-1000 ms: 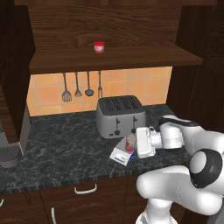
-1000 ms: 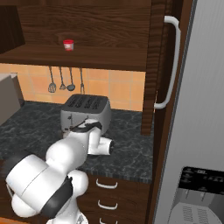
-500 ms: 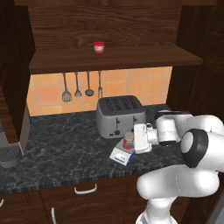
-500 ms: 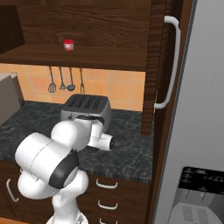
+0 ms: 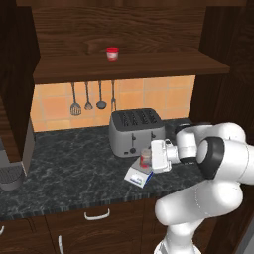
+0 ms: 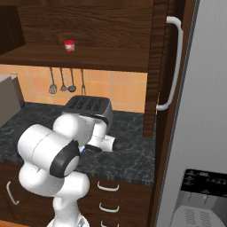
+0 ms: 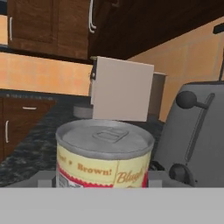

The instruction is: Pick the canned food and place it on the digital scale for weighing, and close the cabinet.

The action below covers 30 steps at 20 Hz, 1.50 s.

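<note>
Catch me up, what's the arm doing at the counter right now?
The white arm has the canned food at the digital scale, just in front of the toaster. In the left base view the can stands upright over the scale's plate with the gripper beside it. Whether the jaws are gripping or letting go can't be told. The cabinet door is open, so closing it remains.
</note>
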Tool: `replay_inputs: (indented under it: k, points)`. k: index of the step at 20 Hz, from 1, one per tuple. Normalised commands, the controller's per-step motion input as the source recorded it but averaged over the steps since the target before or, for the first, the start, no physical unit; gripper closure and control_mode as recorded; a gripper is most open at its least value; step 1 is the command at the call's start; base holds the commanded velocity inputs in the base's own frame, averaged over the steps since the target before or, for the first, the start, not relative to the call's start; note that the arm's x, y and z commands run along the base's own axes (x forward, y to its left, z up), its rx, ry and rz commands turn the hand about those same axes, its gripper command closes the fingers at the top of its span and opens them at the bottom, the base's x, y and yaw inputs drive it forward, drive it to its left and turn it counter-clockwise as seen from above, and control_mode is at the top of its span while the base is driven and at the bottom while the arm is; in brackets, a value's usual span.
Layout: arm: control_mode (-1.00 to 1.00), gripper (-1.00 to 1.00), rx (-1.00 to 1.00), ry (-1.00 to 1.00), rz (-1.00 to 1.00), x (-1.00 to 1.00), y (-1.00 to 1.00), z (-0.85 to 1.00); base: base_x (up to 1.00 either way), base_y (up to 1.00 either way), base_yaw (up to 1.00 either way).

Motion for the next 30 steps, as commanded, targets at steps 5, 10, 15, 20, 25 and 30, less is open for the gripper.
replay_inputs:
  k: [5,10,15,20,25,30]
  points:
    - [-1.0,-1.0,0.0,-0.03,-0.03,0.0,-0.01,0.0,0.0,0.0,0.0]
    - [-1.0,-1.0,0.0,0.0,-0.06,0.0,-0.04,0.0,0.0,0.0,0.0]
    - [-1.0,-1.0,0.0,-0.02,-0.09,-0.14,-0.15,0.01,0.0,0.0,0.0]
    - [-1.0,-1.0,0.0,-0.14,-0.14,-0.51,-0.03,0.2,0.0,0.0,0.0]
    - [-1.0,-1.0,0.0,-0.23,-0.14,-0.64,-0.01,0.6,0.0,0.0,0.0]
    - [-1.0,-1.0,-0.01,-0.3,-0.11,-0.65,0.0,0.97,0.0,0.0,0.0]
